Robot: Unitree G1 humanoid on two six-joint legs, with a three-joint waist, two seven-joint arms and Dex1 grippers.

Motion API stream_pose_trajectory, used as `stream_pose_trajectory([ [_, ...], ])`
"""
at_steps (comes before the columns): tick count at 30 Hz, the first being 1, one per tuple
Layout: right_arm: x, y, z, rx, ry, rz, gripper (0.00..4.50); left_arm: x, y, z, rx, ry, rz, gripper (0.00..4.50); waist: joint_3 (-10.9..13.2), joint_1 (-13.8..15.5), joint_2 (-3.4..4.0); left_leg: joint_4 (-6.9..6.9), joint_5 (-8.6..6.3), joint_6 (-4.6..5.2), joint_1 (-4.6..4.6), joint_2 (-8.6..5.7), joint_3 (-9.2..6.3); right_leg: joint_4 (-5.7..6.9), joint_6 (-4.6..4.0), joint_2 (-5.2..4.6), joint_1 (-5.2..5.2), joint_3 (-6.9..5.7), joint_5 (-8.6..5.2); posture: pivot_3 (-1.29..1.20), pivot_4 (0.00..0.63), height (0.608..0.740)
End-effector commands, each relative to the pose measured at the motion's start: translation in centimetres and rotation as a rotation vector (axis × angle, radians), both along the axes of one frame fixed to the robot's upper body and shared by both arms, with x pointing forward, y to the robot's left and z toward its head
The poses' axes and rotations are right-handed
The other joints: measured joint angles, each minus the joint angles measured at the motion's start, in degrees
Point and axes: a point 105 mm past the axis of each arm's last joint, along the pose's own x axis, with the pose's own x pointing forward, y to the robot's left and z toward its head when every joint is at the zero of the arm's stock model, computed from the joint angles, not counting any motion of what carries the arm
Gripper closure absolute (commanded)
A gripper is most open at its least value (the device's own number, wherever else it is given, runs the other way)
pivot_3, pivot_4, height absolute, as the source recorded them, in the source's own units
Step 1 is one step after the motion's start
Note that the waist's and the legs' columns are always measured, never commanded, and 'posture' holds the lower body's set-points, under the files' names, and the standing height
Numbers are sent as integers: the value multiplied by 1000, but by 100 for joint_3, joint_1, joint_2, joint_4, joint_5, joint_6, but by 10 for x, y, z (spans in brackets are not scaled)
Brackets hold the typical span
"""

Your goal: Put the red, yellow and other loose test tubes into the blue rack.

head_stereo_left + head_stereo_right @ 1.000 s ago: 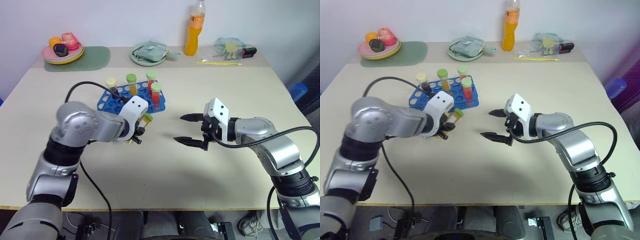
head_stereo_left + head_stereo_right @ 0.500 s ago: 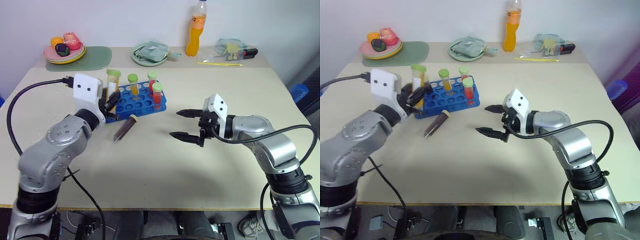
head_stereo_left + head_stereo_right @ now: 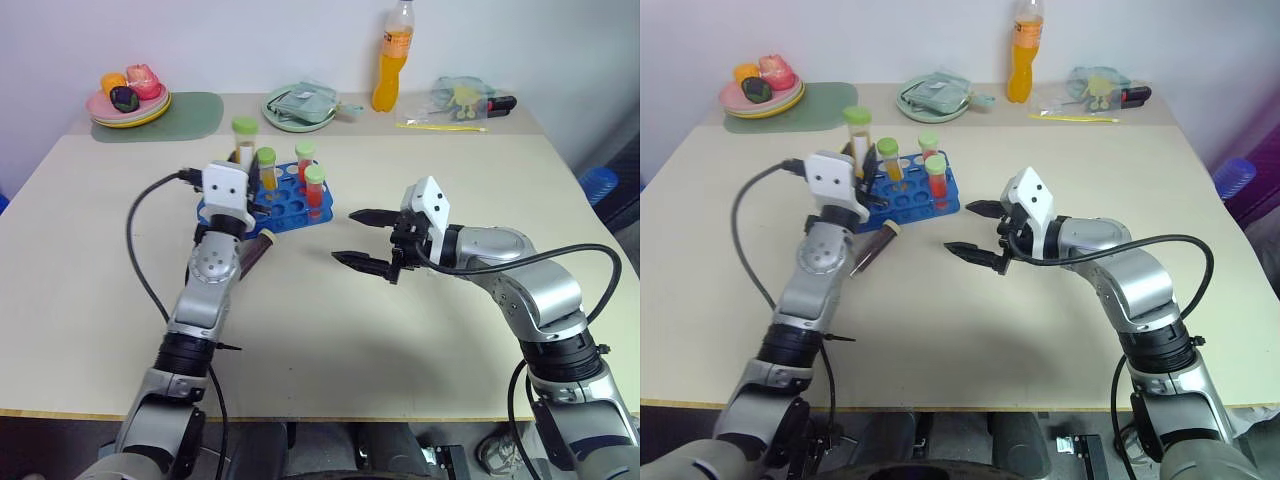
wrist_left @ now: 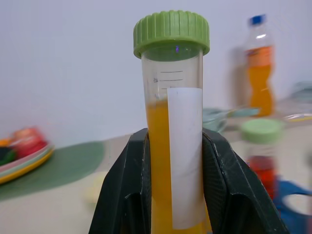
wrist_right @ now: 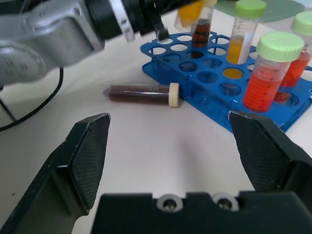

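Left wrist view shows a yellow-liquid test tube [image 4: 171,146] with a green cap, held upright between the clenched fingers of the left end effector [image 3: 247,180]. The tube stands raised just above the blue rack [image 3: 285,205], at its far left corner. Four capped tubes stand in the rack's holes. A dark purple-brown tube [image 5: 144,93] lies on the tabletop [image 3: 330,330] just beside the rack's near edge. The right end effector [image 3: 366,238] hovers near the rack's right side, fingers spread and empty.
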Motion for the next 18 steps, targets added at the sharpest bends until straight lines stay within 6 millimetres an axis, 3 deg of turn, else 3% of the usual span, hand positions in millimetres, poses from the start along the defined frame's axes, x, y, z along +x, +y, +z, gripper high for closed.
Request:
stream_pose_trajectory([
  [1, -3, 1, 18, 36, -58, 5, 190, 1, -5, 4, 14, -62, -14, 3652, 0, 0, 0, 0, 0, 0, 0, 0, 0, 1, 0, 0, 0, 0, 0, 0, 150, 729],
  [9, -3, 1, 20, 49, -60, -1, 190, 11, -12, -18, 0, -32, 10, 3652, 0, 29, 0, 6, -1, 2, 0, 0, 0, 3, 2, 2, 1, -1, 1, 0, 150, 729],
  [18, -2, 4, 21, 54, -62, 5, 190, 15, -24, -20, -27, -42, -48, 3652, 0, 37, 0, 33, -7, 13, -10, 0, 0, 5, 8, 3, 3, -1, 4, 0, 150, 729],
])
